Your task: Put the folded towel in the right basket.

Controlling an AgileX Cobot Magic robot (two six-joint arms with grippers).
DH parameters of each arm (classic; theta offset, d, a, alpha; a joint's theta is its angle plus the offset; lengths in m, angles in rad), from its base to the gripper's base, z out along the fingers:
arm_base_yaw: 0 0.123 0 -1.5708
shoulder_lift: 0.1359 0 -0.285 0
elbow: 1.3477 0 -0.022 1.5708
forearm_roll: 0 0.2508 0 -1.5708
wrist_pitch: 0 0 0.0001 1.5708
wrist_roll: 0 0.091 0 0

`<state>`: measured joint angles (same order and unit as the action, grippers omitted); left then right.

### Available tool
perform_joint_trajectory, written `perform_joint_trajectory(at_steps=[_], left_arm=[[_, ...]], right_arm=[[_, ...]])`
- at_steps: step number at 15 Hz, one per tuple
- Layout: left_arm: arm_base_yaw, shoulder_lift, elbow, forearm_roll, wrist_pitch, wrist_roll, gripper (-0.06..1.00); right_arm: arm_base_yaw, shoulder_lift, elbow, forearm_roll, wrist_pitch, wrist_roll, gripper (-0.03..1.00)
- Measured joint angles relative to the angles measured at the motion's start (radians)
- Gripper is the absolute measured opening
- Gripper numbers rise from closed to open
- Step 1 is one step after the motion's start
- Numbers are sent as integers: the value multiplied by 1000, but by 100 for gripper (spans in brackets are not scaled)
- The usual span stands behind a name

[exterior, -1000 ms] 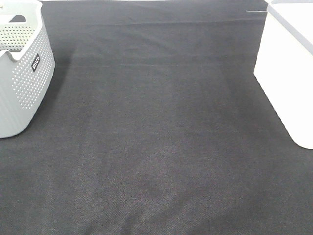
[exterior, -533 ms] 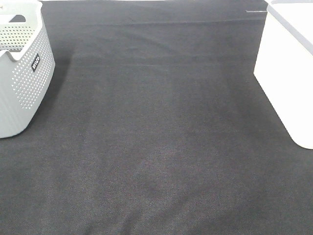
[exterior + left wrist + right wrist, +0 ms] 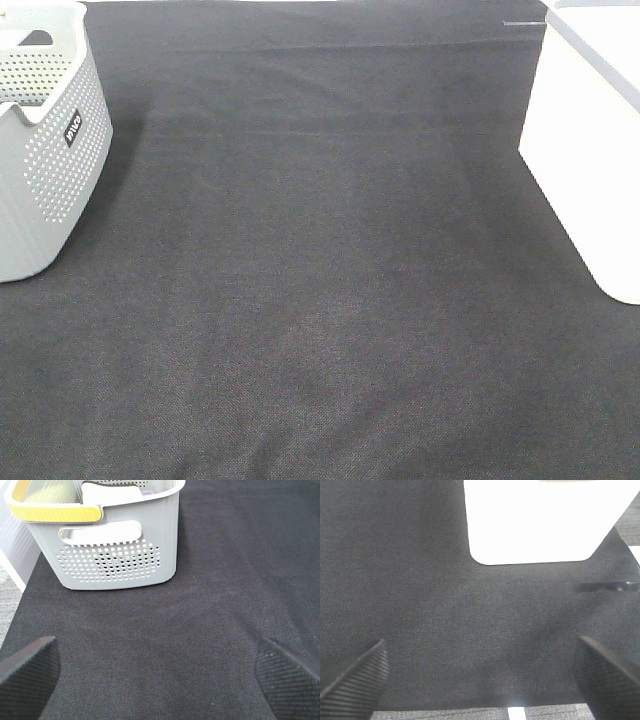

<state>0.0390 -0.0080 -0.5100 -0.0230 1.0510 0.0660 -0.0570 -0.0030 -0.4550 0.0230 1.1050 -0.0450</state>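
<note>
The right basket (image 3: 590, 150) is white and smooth-walled and stands at the table's right edge; it also shows in the right wrist view (image 3: 545, 520). A grey perforated basket (image 3: 45, 150) stands at the left edge. In the left wrist view that grey basket (image 3: 115, 555) holds a yellow-green cloth-like thing (image 3: 50, 492) and a white item (image 3: 112, 492); I cannot tell whether either is the folded towel. My left gripper (image 3: 160, 675) is open and empty over the black cloth, short of the grey basket. My right gripper (image 3: 480, 675) is open and empty, short of the white basket.
A black cloth (image 3: 320, 280) covers the table between the two baskets. Neither arm shows in the exterior view. The table's front edge and a white floor mark (image 3: 517, 713) show in the right wrist view.
</note>
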Motion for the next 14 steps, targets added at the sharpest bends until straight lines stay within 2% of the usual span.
perform_joint_trajectory(at_steps=[14], left_arm=[[0, 0, 0, 0, 0, 0, 99]], right_arm=[[0, 0, 0, 0, 0, 0, 96]])
